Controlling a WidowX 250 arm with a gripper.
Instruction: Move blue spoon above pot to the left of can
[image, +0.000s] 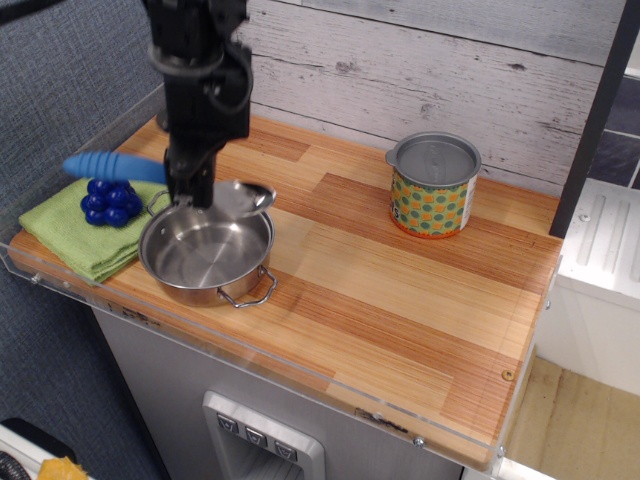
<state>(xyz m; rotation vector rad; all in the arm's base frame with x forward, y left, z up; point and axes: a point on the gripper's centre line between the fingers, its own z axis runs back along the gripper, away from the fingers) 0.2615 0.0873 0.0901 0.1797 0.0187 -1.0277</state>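
My gripper (188, 190) is shut on the blue spoon (115, 166) and holds it level in the air, above the far rim of the pot (207, 253). The blue handle sticks out to the left and the silver bowl (243, 197) to the right. The shiny steel pot stands at the front left of the wooden counter with a wire loop handle toward the front. The can (433, 186), green with orange and yellow dots, stands at the back right, well apart from the pot.
A green cloth (75, 223) lies at the left edge with a dark blue grape cluster (108, 200) on it, just under the spoon handle. A white plank wall (420, 60) runs behind the counter. The counter's front edge has a clear plastic lip (300, 385).
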